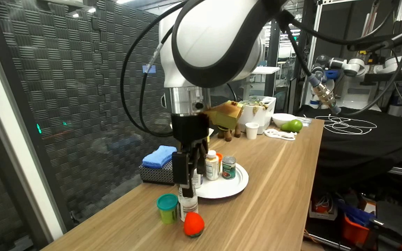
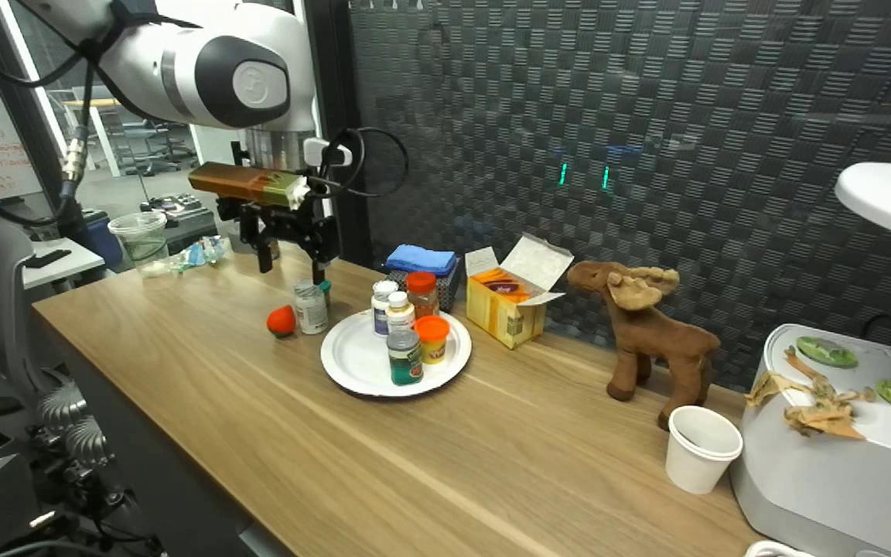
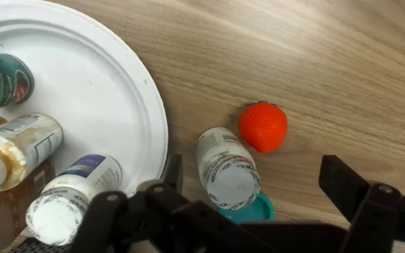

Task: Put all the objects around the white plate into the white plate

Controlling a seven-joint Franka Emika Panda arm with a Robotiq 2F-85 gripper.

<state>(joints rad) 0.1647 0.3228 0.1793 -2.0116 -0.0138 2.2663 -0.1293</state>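
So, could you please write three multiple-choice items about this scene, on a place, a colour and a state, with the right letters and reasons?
1. Where is the red strawberry-shaped piece?
A) inside the yellow box
B) on the table, beside a white bottle
C) on the blue cloth

2. What colour is the lid of the green tub?
A) teal
B) yellow
C) black

3. How is the gripper?
A) shut on the white bottle
B) shut, empty
C) open, holding nothing

1 B: the wrist view shows both close together on the table.
2 A: it shows plainly in an exterior view.
3 C: its fingers stand apart, with table visible on either side of the bottle.
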